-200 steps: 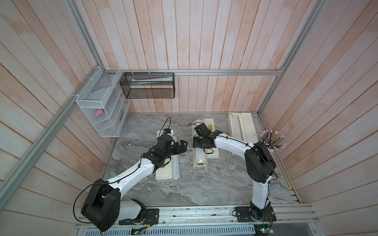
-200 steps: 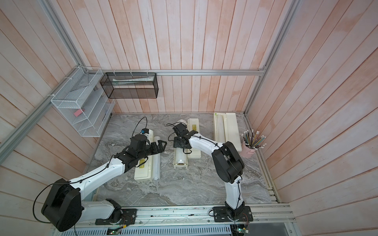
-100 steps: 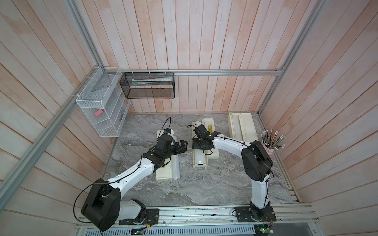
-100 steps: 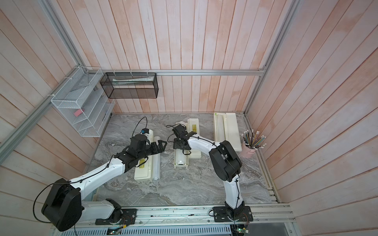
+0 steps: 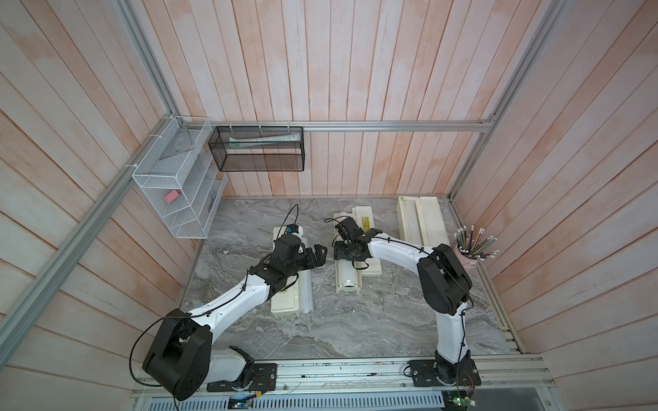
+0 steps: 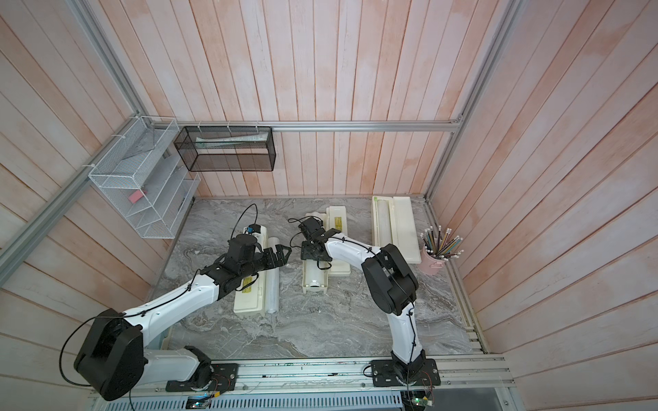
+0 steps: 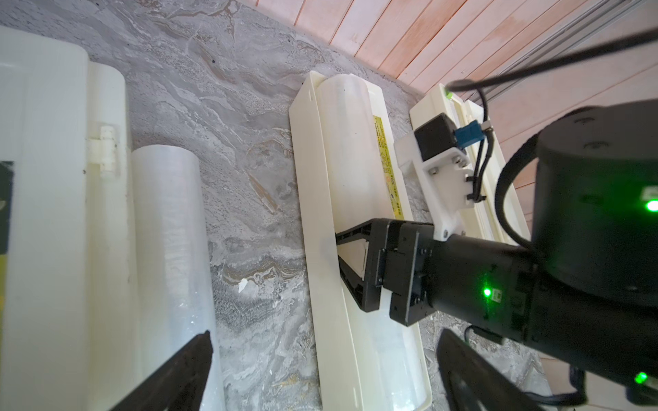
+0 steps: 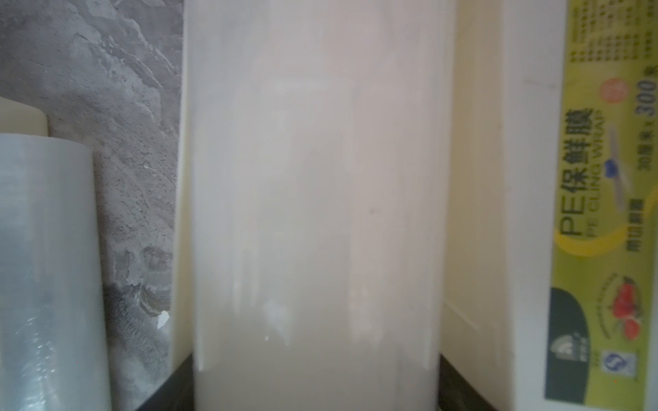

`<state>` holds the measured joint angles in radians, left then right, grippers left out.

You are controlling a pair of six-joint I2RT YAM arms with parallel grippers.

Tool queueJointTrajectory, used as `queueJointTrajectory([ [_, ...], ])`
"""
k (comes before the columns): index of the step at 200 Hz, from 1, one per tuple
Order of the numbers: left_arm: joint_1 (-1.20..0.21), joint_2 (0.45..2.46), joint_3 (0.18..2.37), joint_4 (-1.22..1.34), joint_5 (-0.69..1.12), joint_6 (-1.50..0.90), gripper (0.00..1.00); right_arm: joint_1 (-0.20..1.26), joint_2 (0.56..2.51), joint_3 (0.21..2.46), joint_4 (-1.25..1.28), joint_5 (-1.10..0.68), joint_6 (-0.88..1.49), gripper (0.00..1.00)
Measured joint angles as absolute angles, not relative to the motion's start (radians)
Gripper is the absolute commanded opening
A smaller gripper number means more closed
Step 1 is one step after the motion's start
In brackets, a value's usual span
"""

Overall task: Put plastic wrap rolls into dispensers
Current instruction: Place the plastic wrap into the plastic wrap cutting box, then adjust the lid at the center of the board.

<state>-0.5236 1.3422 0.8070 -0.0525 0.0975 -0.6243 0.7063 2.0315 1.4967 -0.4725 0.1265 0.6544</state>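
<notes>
Rolls (image 5: pixel 306 291) number three, dispensers three. The loose roll (image 6: pixel 272 284) lies bare on the counter (image 5: pixel 356 327), right against the one shut dispenser (image 5: pixel 285 306) near the left edge. The middle roll (image 7: pixel 350 149) lies in the trough of the open middle dispenser (image 7: pixel 313 231). A third roll (image 5: pixel 409 220) seems to lie in the open far dispenser (image 5: pixel 432 227) at the far right corner. Right jaws straddle the middle roll; whether they pinch it I cannot tell. Left jaws hang spread wide over the counter between the loose roll and the middle dispenser.
</notes>
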Motion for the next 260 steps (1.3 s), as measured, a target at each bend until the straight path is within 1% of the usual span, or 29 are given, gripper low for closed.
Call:
queueJointTrajectory([
  [42, -0.524, 1.355, 0.807, -0.051, 0.113, -0.624, 1.00, 0.706, 2.003, 1.508, -0.454, 0.154, 0.647, 0.82],
  [69, -0.524, 1.355, 0.807, -0.041, 0.127, -0.624, 1.00, 0.709, 1.942, 1.508, -0.422, 0.162, 0.635, 0.86],
  [89, -0.524, 1.357, 0.807, -0.036, 0.135, -0.624, 0.97, 0.709, 1.881, 1.500, -0.397, 0.179, 0.618, 0.88],
  [110, -0.524, 1.371, 0.807, -0.029, 0.153, -0.624, 0.96, 0.707, 1.809, 1.479, -0.376, 0.205, 0.588, 0.93],
  [124, -0.524, 1.388, 0.808, -0.028, 0.163, -0.625, 0.95, 0.699, 1.771, 1.457, -0.360, 0.214, 0.562, 0.98],
  [149, -0.526, 1.409, 0.808, -0.028, 0.176, -0.625, 0.95, 0.663, 1.740, 1.408, -0.343, 0.220, 0.509, 0.98],
  [209, -0.555, 1.437, 0.837, -0.026, 0.179, -0.625, 0.95, 0.556, 1.739, 1.225, -0.305, 0.239, 0.430, 0.98],
  [260, -0.570, 1.444, 0.841, -0.027, 0.179, -0.625, 0.96, 0.484, 1.745, 1.133, -0.234, 0.208, 0.387, 0.98],
])
